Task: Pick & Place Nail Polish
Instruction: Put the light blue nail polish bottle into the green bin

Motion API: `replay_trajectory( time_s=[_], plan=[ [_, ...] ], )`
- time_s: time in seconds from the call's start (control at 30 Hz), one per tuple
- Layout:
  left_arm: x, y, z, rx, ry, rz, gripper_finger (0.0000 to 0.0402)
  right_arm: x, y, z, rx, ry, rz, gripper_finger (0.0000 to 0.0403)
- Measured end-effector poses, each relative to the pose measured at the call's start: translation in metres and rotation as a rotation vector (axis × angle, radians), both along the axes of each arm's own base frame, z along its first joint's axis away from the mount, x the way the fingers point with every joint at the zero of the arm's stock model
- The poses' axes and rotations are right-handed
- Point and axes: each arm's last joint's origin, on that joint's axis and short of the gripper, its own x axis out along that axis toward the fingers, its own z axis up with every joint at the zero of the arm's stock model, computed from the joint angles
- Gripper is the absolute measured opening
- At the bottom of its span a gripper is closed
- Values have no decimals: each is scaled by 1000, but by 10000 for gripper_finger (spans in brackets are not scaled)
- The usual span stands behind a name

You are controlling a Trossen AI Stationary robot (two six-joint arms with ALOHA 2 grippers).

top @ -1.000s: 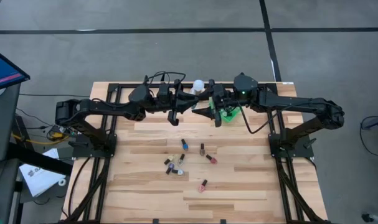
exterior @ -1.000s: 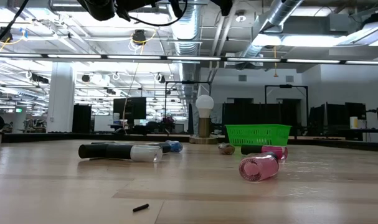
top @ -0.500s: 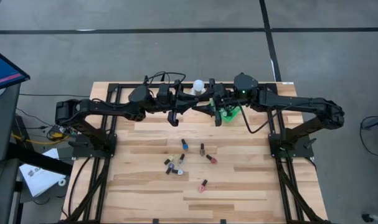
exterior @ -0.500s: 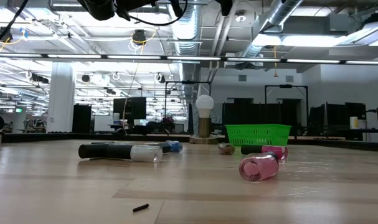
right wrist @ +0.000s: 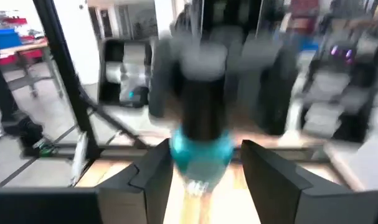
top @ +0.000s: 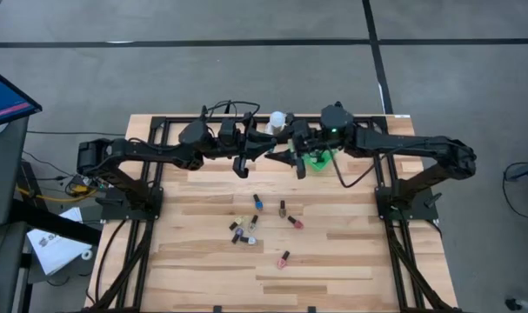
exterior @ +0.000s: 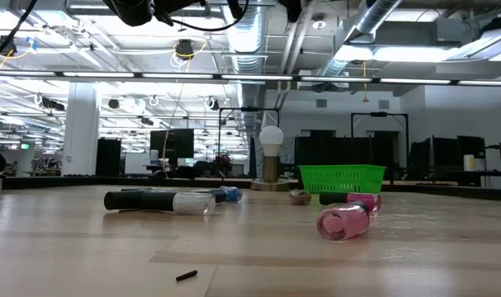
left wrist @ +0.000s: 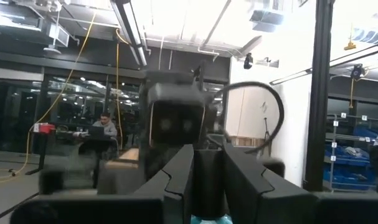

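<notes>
High above the table's far middle my two grippers meet tip to tip. My left gripper (top: 268, 146) is shut on a nail polish bottle (right wrist: 201, 146) with a blue body and a dark cap. My right gripper (right wrist: 201, 165) faces it, open, one finger on each side of the blue body; whether they touch it I cannot tell. Several more nail polish bottles (top: 257, 202) lie on their sides on the wooden table (top: 333, 252), among them a pink one (exterior: 343, 223). My left gripper pinches the bottle's dark cap (left wrist: 207, 171) between its two fingers, which come from the table's left side and slant a little upward. The blue body (left wrist: 208, 219) shows just beside the fingers. The bottle is lifted well clear of the table.
A green basket (top: 323, 159) stands at the far side, partly under my right arm, and shows in the low view (exterior: 341, 178). A white-domed object (top: 277, 120) stands at the far edge. A small dark scrap (exterior: 186, 275) lies near the front.
</notes>
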Motion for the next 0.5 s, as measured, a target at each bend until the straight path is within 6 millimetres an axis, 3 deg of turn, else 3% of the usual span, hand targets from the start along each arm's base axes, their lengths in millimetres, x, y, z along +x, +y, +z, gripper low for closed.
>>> replay_trajectory(
  time_s=[0.23, 0.5],
  plan=[
    [1, 0, -1, -5, 12, 0, 57, 11, -2, -5, 19, -5, 24, 198],
    [0, 0, -1, -3, 9, -3, 57, 8, -4, -1, -1, -20, 20, 165]
  ],
)
